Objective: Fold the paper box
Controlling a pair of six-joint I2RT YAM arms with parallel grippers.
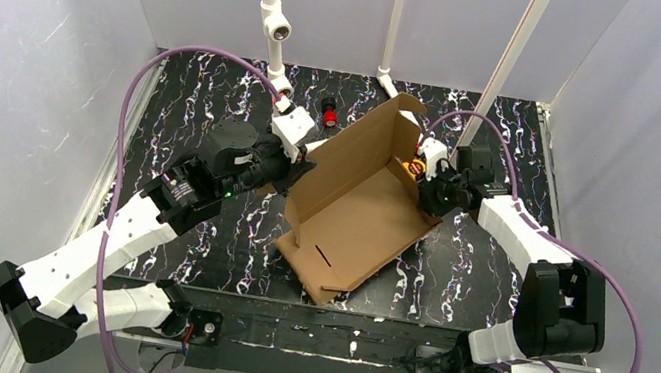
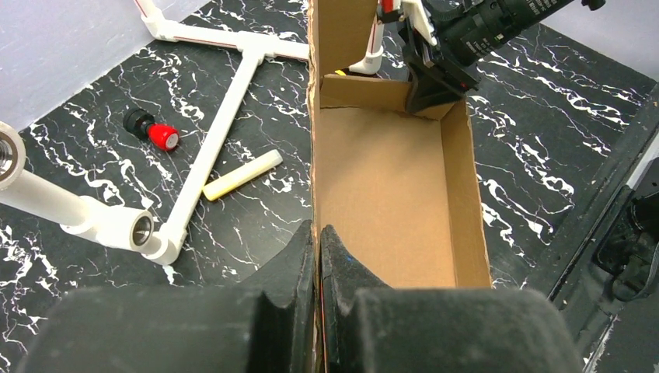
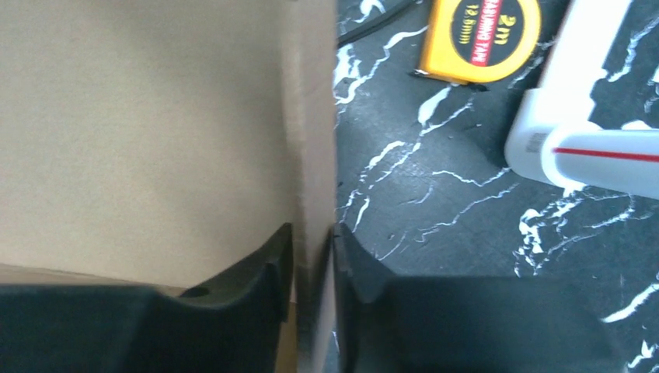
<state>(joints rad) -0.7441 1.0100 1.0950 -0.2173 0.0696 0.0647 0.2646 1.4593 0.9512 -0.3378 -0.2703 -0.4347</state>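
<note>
1. At the middle of the bench (image 1: 474, 272), the paper box (image 1: 357, 216) is shown resting on its floor panel, partly formed into a tray.
2. At the near end of the box's left wall, the upright cardboard is pinched by the left claw (image 2: 317, 242), which is closed fully on it.
3. At the box's far right corner, a standing panel is taken between the fingers of the right claw (image 3: 315, 245). They are set narrow, and both pads appear to touch the cardboard.
4. Done, as judged: the left wall, the right wall and the far end wall are raised around the flat floor.
5. Left, as judged: the slotted flap at the box's near end lies flat. No tab is seen tucked, and the tall panel at the far end stands unclosed. Roughly half the folding is taken as remaining.
6. A red-capped object (image 2: 155, 134) is seen left of the box and a yellow tape measure (image 3: 486, 35) right of it. Neither touches the box.
</note>
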